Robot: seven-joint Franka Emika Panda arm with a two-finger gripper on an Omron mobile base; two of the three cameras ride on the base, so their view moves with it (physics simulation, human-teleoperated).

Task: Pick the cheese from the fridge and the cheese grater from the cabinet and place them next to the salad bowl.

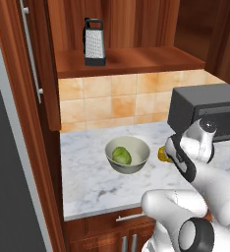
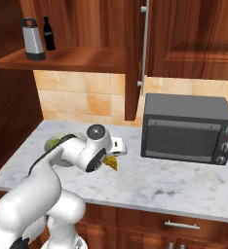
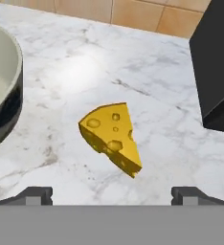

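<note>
A: What's the biggest thing near the claw?

B: The marble counter [image 1: 87,182] under it, with the reddish-brown wall cabinet [image 2: 184,39] standing open well above. The cabinet door [image 1: 36,64] with its slim silver bar handle [image 1: 31,51] hangs far off to the claw's left and higher up.

A: And the black box?

B: A dark toaster oven [image 2: 186,127], on the counter just to the claw's right; its corner shows at the right edge of the hand view.

A: Where is the salad bowl?

B: The salad bowl [image 1: 127,154] sits on the counter just to the claw's left, green leaves inside. Its pale rim also shows at the left edge of the hand view.

A: The grater?

B: The cheese grater [image 1: 94,42] stands upright on the open cabinet shelf, high above the claw and off to the left. A slim cola bottle [image 2: 48,33] stands just beside it.

A: What about the claw itself?

B: The gripper [image 3: 112,194] has its fingertips spread wide, one at each side of the hand view, with nothing between them.

A: And the cheese?

B: The cheese [image 3: 112,138] lies flat on the marble just ahead of the claw, between bowl and oven, touching neither fingertip.
</note>
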